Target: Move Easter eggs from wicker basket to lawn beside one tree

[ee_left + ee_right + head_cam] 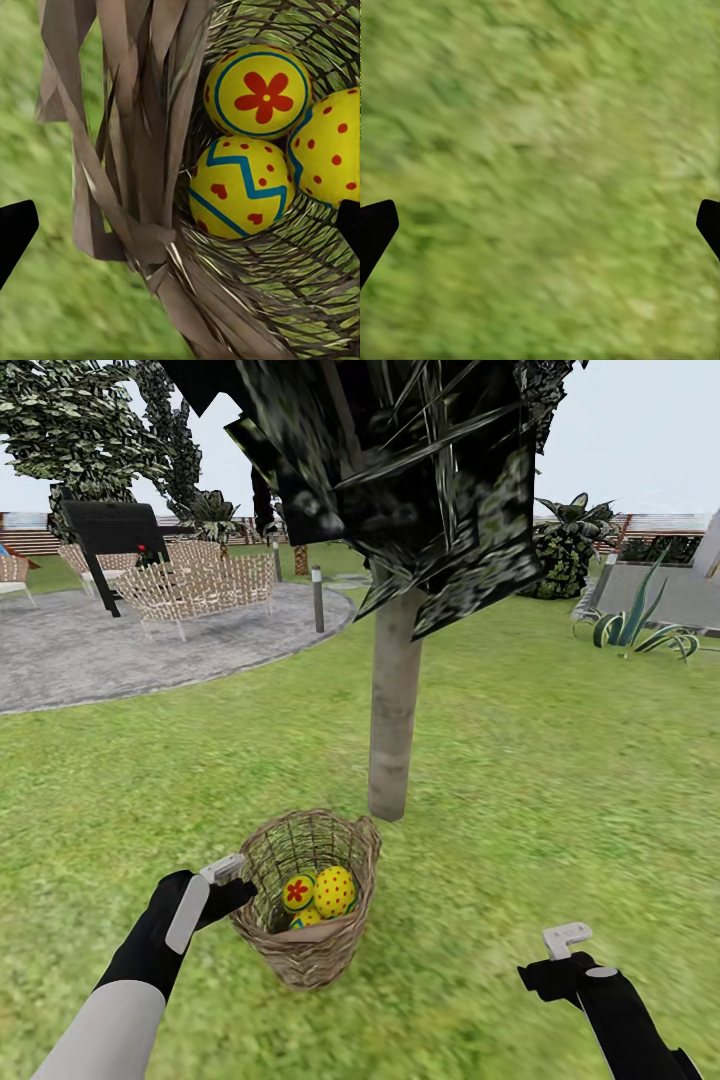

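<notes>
Around: tree just behind wicker basket; paved patch far off.
Eggs: inside basket.
Left gripper: jaws wide, straddling the rim (holding nothing).
Right gripper: wide open over lawn.

Yellow, red-dotted eggs; brown basket

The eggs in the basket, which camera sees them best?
The left wrist view: all three eggs lie close up inside the basket, their flower, zigzag and dots clear. The head view shows the eggs small, one mostly hidden low in the basket. The right wrist view looks at grass.
</notes>
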Controlling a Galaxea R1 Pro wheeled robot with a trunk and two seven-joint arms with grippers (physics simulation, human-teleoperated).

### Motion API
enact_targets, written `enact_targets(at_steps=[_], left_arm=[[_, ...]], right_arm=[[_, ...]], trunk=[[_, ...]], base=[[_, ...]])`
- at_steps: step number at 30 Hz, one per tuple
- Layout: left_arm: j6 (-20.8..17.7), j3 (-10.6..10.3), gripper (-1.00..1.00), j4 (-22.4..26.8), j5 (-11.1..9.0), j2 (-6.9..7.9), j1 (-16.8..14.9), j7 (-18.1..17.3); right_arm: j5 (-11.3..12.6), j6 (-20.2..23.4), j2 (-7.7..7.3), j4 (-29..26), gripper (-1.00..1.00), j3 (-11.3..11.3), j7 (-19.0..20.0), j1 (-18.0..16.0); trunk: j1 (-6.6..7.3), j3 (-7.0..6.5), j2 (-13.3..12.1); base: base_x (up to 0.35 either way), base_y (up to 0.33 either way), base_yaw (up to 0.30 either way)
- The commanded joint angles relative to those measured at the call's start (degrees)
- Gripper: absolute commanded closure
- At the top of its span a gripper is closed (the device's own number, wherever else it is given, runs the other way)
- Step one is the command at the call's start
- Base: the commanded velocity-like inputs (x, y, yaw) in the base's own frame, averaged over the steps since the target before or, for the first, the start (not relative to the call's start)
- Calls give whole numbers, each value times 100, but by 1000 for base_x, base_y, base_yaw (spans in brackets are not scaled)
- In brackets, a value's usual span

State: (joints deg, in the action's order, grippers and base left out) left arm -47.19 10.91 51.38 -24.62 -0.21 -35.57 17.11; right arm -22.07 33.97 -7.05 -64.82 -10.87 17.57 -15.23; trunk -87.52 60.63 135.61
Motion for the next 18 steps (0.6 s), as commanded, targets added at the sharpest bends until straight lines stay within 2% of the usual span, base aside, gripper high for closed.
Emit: enact_targets(at_steps=[1, 3, 10, 13, 18], left_arm=[[-19, 8, -100, 10, -60, -4, -3, 47], [-19, 14, -100, 12, -60, -5, -3, 47], [-106, 17, -100, 18, -60, -30, -4, 47], [-145, 1, -100, 331, -60, -39, -3, 47], [-185, 3, -100, 405, -65, -33, -3, 47]], right_arm=[[-61, 15, 1, -6, -100, -5, 52, -2], [-61, 13, 6, -4, -100, -3, 48, -4], [-61, 13, 9, -4, -100, -3, 51, -3], [-61, 5, 9, 23, -100, -3, 50, -1], [-62, 9, 5, 39, -100, -2, 53, -1]], trunk=[[1, 5, 2], [1, 5, 2], [155, -120, -279], [221, -174, -399], [331, -264, -599]], base=[[0, 0, 0], [0, 0, 0], [0, 0, 0], [0, 0, 0], [0, 0, 0]])
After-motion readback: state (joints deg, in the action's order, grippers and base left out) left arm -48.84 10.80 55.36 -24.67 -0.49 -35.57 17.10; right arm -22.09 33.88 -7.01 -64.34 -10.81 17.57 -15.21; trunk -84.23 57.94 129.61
